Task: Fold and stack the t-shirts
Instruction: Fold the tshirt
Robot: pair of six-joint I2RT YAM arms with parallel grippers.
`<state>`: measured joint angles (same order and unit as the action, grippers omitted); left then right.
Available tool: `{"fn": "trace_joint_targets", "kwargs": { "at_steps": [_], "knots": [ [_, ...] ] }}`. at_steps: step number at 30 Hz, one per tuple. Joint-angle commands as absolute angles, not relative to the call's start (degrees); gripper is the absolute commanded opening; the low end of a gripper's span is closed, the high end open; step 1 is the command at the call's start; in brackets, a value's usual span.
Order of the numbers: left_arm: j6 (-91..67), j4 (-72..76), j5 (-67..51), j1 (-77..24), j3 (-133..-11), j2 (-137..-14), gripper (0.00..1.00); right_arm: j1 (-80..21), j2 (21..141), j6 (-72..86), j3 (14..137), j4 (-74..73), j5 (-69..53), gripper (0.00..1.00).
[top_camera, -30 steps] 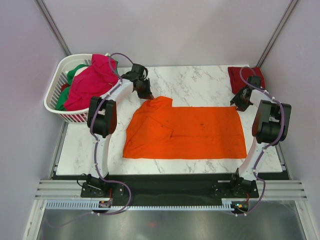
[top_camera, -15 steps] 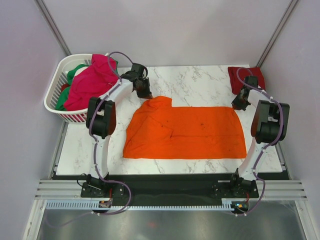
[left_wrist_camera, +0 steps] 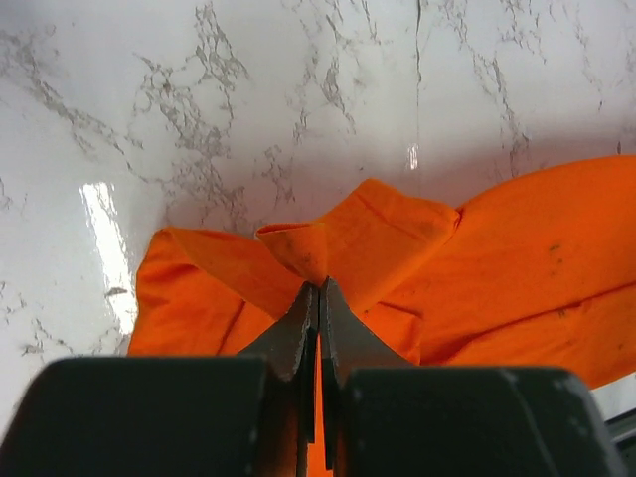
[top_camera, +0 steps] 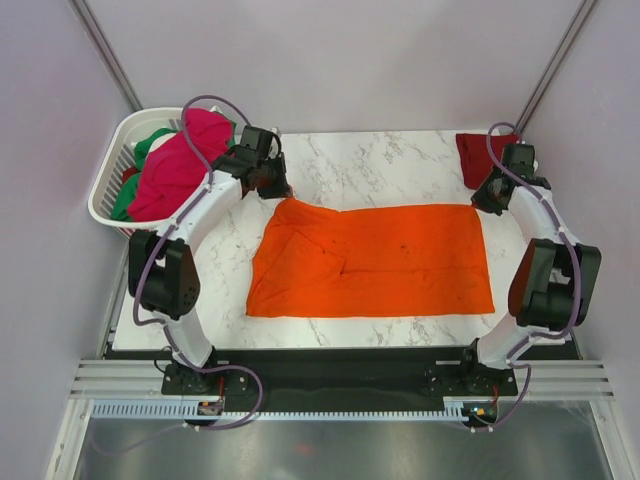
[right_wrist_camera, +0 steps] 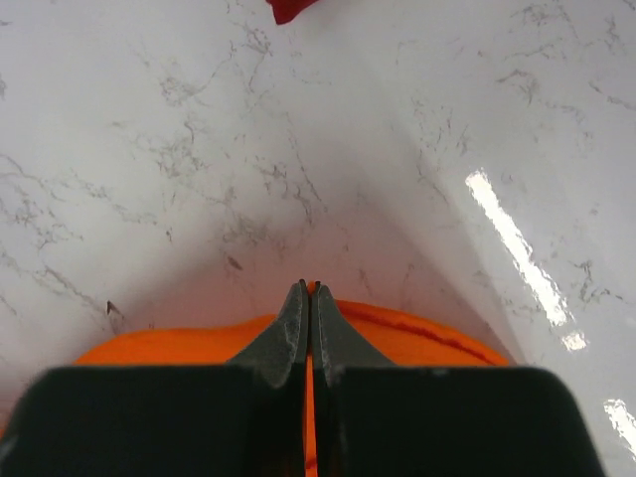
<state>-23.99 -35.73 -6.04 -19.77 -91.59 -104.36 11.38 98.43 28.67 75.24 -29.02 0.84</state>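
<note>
1. The soft, bright orange t-shirt lies spread out on the white marble-patterned counter. It covers the middle of the counter and reaches close to the near edge. Its surface is mostly flat, with creases toward the left edge.

2. The left gripper is at the far left corner of the orange t-shirt. In the left wrist view, the left gripper has its jaws pressed together on a raised, bunched fold of orange cloth.

3. The right gripper is at the far right corner of the orange t-shirt. In the right wrist view, the right gripper has its jaws together, with the cloth edge pinched between the tips.

4. The folded dark red t-shirt lies in the far right corner of the counter, apart from the orange one. A small part of it shows at the top of the right wrist view.

5. The white slatted plastic basket stands at the far left corner of the counter. It holds the crumpled magenta-pink t-shirt, which lies on top of the green t-shirt.
</note>
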Motion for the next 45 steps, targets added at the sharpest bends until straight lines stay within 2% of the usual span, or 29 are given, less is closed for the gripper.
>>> {"fn": "trace_joint_targets", "kwargs": {
  "at_steps": [1, 8, 20, 33, 34, 36, 38, 39, 40, 42, 43, 45],
  "knots": [
    [-21.88, -36.47, -4.84, -21.00, -86.93, -98.71, 0.02, 11.16, 91.69, 27.60, 71.20, -31.11, -1.58, 0.00],
    [-22.15, -38.49, -2.47, -24.60, -76.66, -86.25, 0.02, 11.16, 83.85, 28.12, 61.98, -32.25, -1.06, 0.00],
    [-25.22, -44.03, -0.09, -29.35, -63.38, -71.64, 0.02, 14.15, 76.29, 29.62, 55.02, -34.36, 3.77, 0.00],
    [-28.30, -44.30, 3.78, -33.22, -53.88, -68.73, 0.02, 15.29, 70.49, 30.94, 46.51, -34.54, 3.34, 0.03],
    [-28.30, -44.30, 3.87, -33.31, -53.70, -69.17, 0.02, 15.73, 70.14, 30.85, 45.89, -34.37, 3.25, 0.09],
    [-28.30, -44.56, 3.96, -33.31, -52.92, -69.52, 0.02, 16.43, 70.05, 31.11, 44.05, -34.36, 3.16, 0.11],
    [-28.30, -44.82, 4.30, -33.40, -52.56, -70.13, 0.06, 17.92, 69.00, 31.55, 41.68, -33.84, 2.82, 0.19],
    [-28.21, -44.91, 4.57, -33.40, -52.30, -70.48, 0.17, 18.80, 68.39, 31.99, 41.05, -33.40, 2.64, 0.39],
    [-28.21, -44.91, 4.74, -33.40, -52.29, -70.84, 0.27, 19.16, 68.20, 32.34, 40.78, -33.05, 2.38, 0.72],
    [-28.04, -44.82, 4.40, -33.49, -52.64, -71.98, 0.38, 19.07, 68.20, 32.96, 41.92, -32.87, 2.64, 0.97],
    [-27.95, -44.82, 4.13, -33.66, -52.73, -72.24, 0.57, 19.16, 67.94, 33.57, 42.71, -32.87, 2.46, 0.98],
    [-28.04, -44.91, 4.04, -34.62, -53.08, -71.72, 0.71, 19.16, 67.24, 33.92, 45.96, -33.40, 2.98, 0.98]
  ]
}}
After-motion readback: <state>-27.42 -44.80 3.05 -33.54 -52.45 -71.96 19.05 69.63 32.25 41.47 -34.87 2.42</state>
